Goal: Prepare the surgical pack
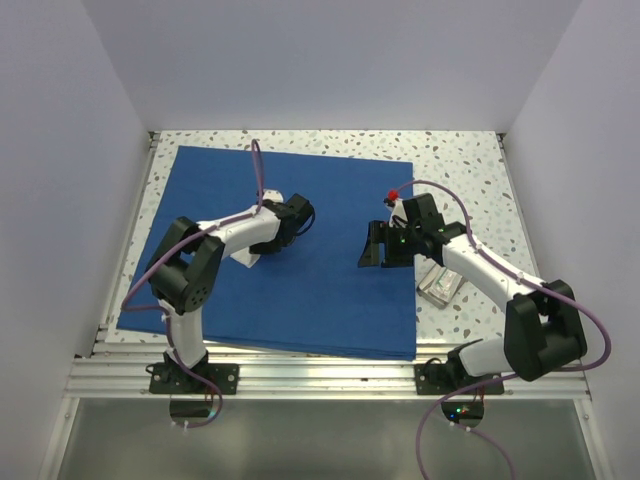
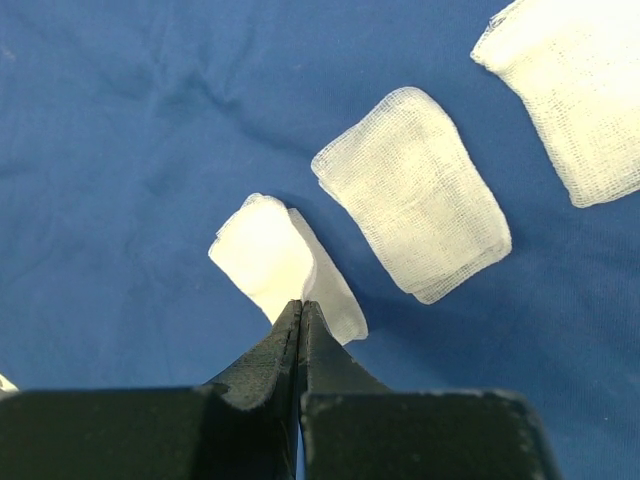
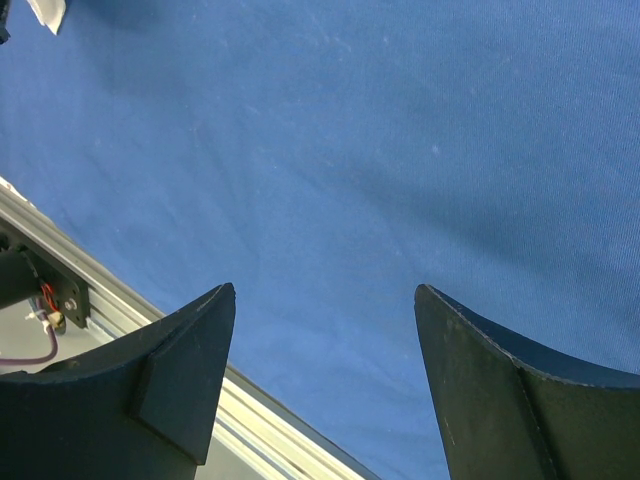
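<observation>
Left gripper: fingers closed, pinching near edge of folded gauze on drape | gauze squares: two, flat on drape just beyond, apart | right gripper: fingers wide, empty, above drape | tray: on table, just right of drape

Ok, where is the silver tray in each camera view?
Top external: silver tray on the table, just right of the blue drape, partly under the right arm.
Left wrist: not in it.
Right wrist: not in it.
Shared landmark: the blue drape, in all three.
</observation>
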You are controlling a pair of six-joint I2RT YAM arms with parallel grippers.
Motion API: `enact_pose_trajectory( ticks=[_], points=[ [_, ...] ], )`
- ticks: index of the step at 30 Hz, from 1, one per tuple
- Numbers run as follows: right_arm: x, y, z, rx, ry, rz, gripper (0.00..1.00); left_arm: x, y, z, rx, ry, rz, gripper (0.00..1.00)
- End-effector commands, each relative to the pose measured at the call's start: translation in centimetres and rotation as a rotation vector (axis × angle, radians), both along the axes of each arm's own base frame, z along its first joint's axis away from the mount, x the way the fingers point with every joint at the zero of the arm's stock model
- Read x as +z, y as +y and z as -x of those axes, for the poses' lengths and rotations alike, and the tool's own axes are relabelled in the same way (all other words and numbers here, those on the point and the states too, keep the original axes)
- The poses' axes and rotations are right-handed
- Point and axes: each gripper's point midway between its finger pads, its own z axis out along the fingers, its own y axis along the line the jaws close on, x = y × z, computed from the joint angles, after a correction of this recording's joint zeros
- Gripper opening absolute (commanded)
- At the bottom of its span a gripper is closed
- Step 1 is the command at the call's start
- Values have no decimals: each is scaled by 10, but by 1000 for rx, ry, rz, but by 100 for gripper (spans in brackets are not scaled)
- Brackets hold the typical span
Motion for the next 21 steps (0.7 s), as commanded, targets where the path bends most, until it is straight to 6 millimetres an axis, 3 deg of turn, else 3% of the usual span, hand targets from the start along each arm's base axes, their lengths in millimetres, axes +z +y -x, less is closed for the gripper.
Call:
enact_pose_trajectory(
  ticks=[1, 3, 6, 7, 11, 17, 20, 21],
  points=[
    [3, 5, -2, 29, -27, -17, 76, 3, -7, -7, -15, -35, 32, 0],
    [3, 5, -2, 29, -27, -17, 76, 3, -7, -7, -9, -38, 39, 1],
    [1, 5, -2, 31, -25, -17, 76, 9, -8, -5, -6, -51, 58, 17],
    [2, 6, -1, 31, -24, -17, 76, 13, -9, -4, -8, -63, 78, 28],
    [2, 5, -2, 30, -25, -18, 76, 30, -9, 2, -8, -100, 133, 45],
    [3, 6, -1, 34, -26, -17, 76, 50, 0, 28, 16, -141, 251, 49],
    [2, 7, 1, 38, -21, -17, 76, 44, 4, 37, 25, -125, 378, 49],
    [1, 7, 1, 40, -20, -18, 76, 39, -2, 40, 14, -125, 472, 47]
  ],
)
